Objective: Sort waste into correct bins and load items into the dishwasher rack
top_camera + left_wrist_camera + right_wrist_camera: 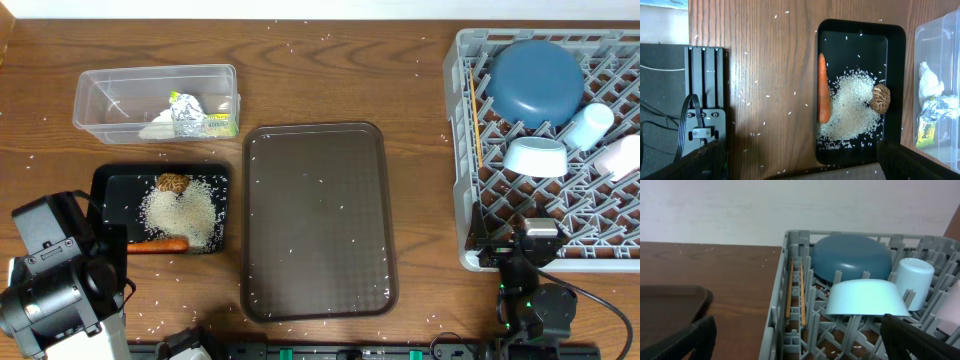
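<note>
The black tray (112, 200) holds the rice (850, 110), the carrot (823, 90) and the brown lump (881, 97). In the clear tub (110, 95) lie the foil ball (185, 112), tissue (158, 126) and packet (220, 124). The grey rack (455, 150) carries the dark-blue dish (535, 82), white bowl (535, 157), light-blue cup (588, 125), white cup (622, 157) and chopsticks (474, 120). My left gripper (800, 167) hangs open and empty over the table beside the black tray's short end. At the rack's near edge my right gripper (800, 345) is open and empty.
A large brown serving tray (318, 220) lies between the black tray and the rack, with a few rice grains on it. Loose grains are scattered across the wooden table (330, 60). Both arm bases stand at the front edge.
</note>
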Available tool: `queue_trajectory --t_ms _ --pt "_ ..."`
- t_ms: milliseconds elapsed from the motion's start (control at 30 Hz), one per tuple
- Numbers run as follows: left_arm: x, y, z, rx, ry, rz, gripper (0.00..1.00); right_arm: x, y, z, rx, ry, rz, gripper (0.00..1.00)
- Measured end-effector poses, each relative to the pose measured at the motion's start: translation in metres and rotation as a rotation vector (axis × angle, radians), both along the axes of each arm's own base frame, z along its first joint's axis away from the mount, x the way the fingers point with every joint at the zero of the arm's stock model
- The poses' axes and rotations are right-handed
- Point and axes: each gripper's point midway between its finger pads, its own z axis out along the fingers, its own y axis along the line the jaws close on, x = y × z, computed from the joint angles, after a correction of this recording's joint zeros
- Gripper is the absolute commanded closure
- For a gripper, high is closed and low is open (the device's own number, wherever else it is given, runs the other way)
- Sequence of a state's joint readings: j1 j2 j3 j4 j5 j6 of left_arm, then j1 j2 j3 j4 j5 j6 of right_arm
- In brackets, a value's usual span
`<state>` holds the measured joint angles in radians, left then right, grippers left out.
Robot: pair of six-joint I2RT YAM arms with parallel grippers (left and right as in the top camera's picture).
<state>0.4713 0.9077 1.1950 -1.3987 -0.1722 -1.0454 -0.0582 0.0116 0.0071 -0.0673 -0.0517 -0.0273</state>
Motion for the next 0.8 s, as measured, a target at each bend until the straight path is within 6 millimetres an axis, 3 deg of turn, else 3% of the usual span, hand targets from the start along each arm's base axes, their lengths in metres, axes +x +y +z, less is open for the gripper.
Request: queue_trajectory --t_ms 800 --pt "0.0 0.0 -0.0001 0.0 0.0 0.0 0.02 0.0 0.0013 0.0 -0.015 0.0 0.006 0.01"
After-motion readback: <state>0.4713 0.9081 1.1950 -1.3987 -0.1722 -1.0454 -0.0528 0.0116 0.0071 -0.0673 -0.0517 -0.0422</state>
